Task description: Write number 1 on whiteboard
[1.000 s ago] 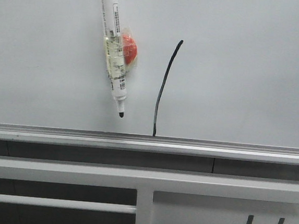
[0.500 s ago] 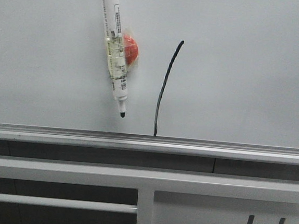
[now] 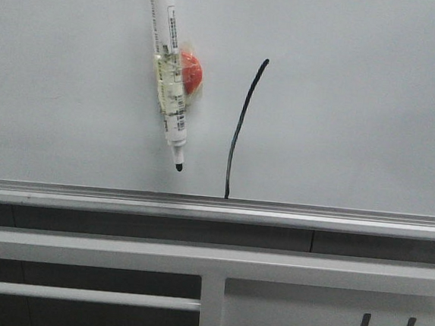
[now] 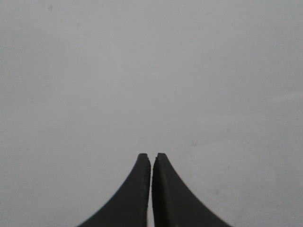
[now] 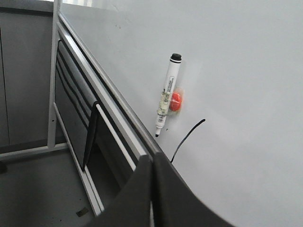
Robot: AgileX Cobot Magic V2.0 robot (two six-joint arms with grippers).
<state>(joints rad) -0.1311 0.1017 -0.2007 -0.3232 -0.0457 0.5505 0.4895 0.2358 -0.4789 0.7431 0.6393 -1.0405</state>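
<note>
Pale grey whiteboard (image 3: 359,107) fills the front view, its silver rail (image 3: 213,208) running along the lower edge, and below that sits a grey metal frame (image 3: 304,308) with slots. And there it is, the number 1 (image 3: 240,131), a thin black stroke, nearly upright, top leaning right, its foot reaching down to the rail. Just to its left a white marker pen (image 3: 167,82) hangs tip-down on the board, taped to an orange-red magnet (image 3: 191,71), clear of the stroke. Over to the left gripper (image 4: 151,156): fingers pressed together, nothing between them, plain board ahead. The right gripper (image 5: 152,158) is likewise closed and empty, set well back from the board, with pen and stroke both beyond it.
</note>
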